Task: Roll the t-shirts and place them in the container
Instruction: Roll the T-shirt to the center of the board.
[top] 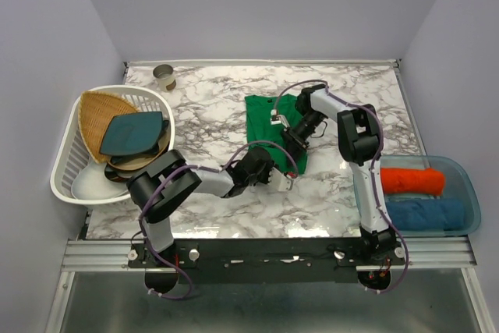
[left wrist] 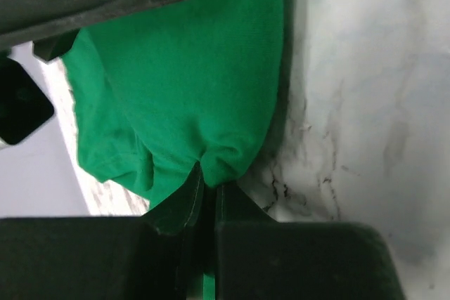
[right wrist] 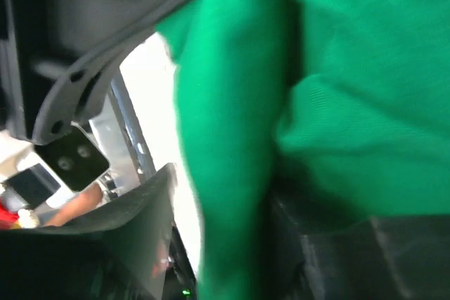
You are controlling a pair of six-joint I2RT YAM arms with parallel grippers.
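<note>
Green shirt [top: 263,118]: bright, plain, spread in a broad, rough rectangle. It lies on the table [top: 203,115] about mid-surface and runs from the far part to just past centre, slanting slightly right. Near end is bunched and puckered; the middle is partly hidden. Orange-red shirt [top: 412,180]: compact roll, crosswise in the far half of the bin [top: 470,193] at the table's right edge, near corner. Blue shirt [top: 425,214]: same kind of roll, just beside it in the near half.
</note>
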